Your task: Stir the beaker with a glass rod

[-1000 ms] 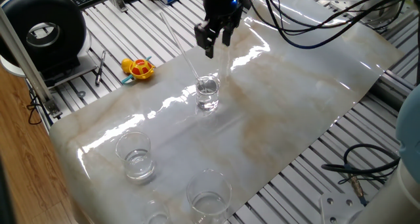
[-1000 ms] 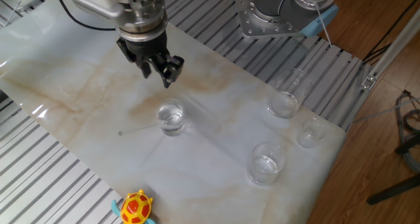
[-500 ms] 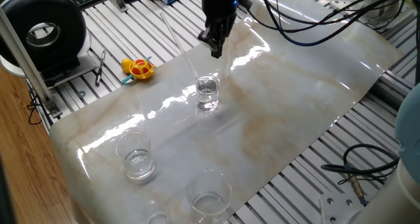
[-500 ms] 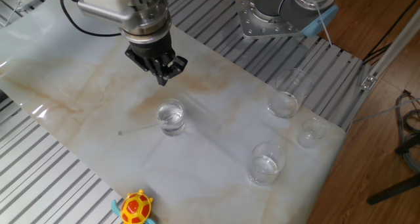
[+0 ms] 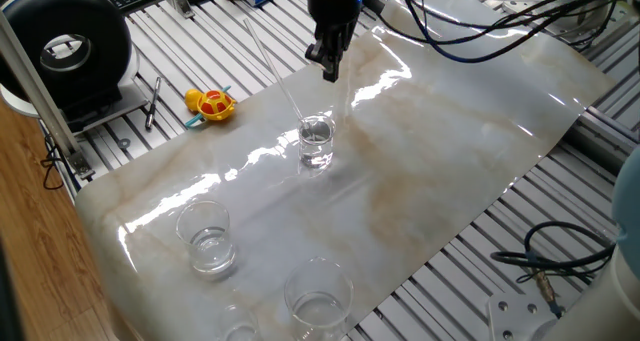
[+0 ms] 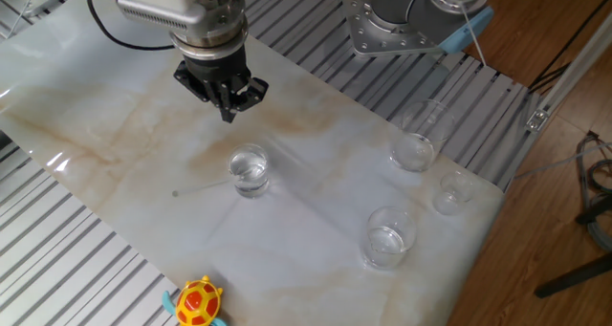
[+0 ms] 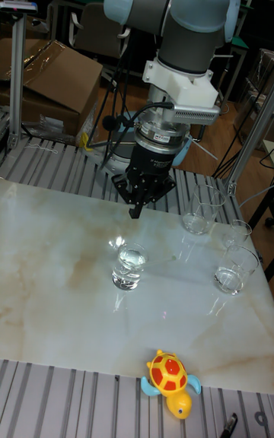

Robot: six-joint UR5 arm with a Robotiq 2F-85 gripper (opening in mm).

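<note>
The beaker (image 5: 316, 142) (image 6: 249, 170) (image 7: 129, 265) is a small clear glass with clear liquid, standing mid-table on the marble sheet. The glass rod (image 5: 275, 76) rests in it, leaning up and away to the left, with nothing touching it. My gripper (image 5: 328, 69) (image 6: 239, 101) (image 7: 137, 206) hangs point-down above and just behind the beaker, to the right of the rod's upper part. It is turned nearly edge-on in one fixed view. Its fingers are shut and hold nothing.
Wider glasses (image 5: 205, 239) (image 5: 318, 299) (image 6: 416, 140) (image 6: 387, 238) and a tiny one (image 6: 452, 192) stand near one table edge. A yellow and red toy turtle (image 5: 212, 103) (image 7: 171, 377) lies on the slatted rim. A black round device (image 5: 65, 46) sits at a corner. Cables hang behind the arm.
The gripper has rotated about its own axis. Beaker and rod have not moved.
</note>
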